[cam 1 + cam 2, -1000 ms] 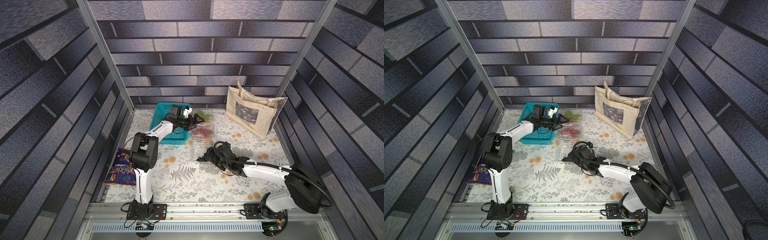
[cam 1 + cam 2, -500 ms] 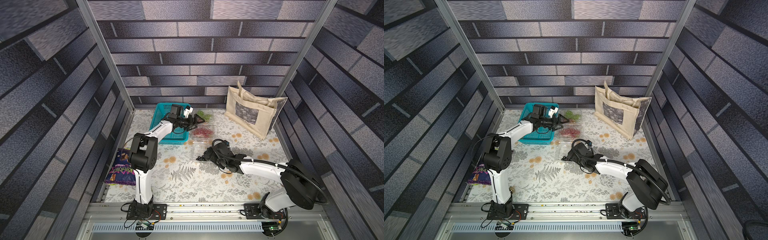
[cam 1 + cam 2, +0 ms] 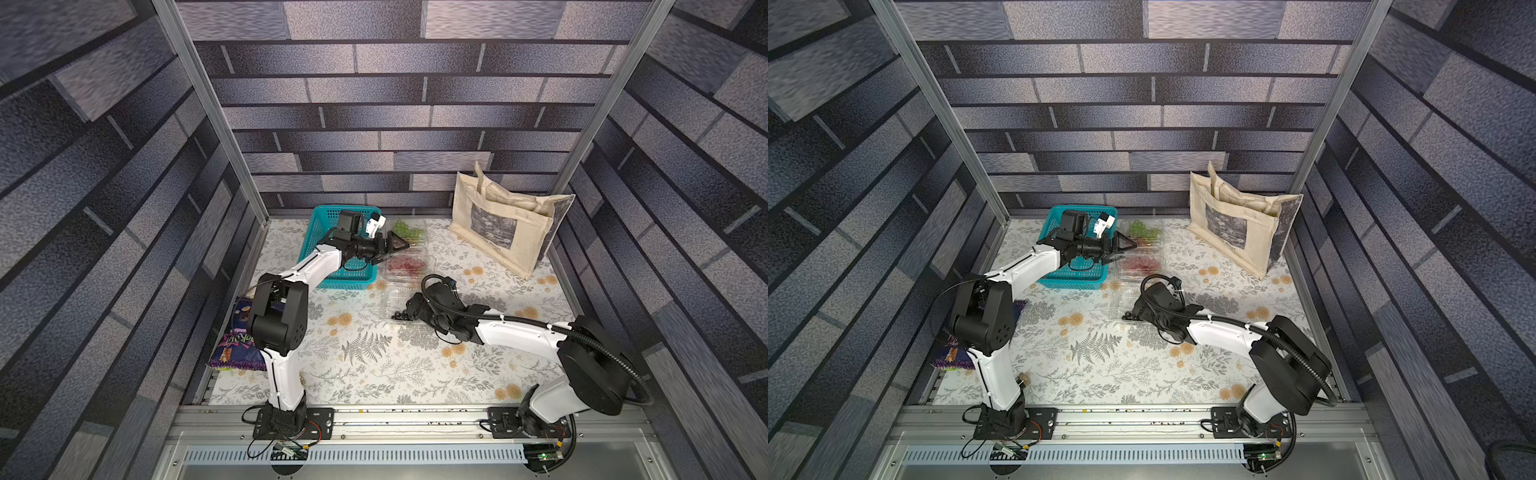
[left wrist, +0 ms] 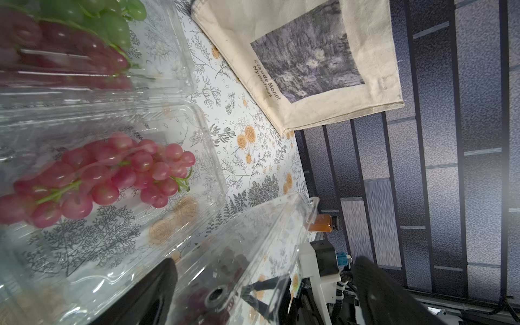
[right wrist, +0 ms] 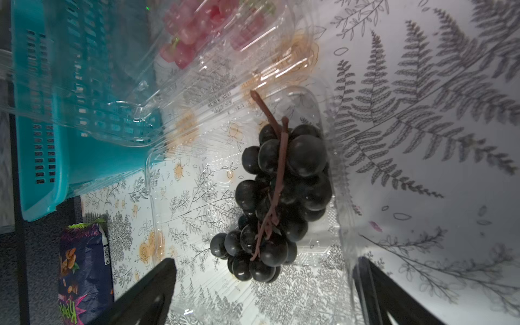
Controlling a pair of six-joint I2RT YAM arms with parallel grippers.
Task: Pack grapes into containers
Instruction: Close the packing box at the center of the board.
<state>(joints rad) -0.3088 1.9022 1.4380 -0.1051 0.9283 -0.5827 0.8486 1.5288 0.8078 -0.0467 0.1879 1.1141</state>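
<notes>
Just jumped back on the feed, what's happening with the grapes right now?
Neither arm is holding anything. The left gripper hangs open over the far container, which holds green grapes and a red bunch, and the middle container with red grapes. The right gripper is open and low at the near container, where the black grapes lie ungripped. The three containers stand in a row beside the teal basket.

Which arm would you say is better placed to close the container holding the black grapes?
Probably the right: the right gripper hangs open right at the black grapes in their container, while the left gripper is farther back by the red grapes.
</notes>
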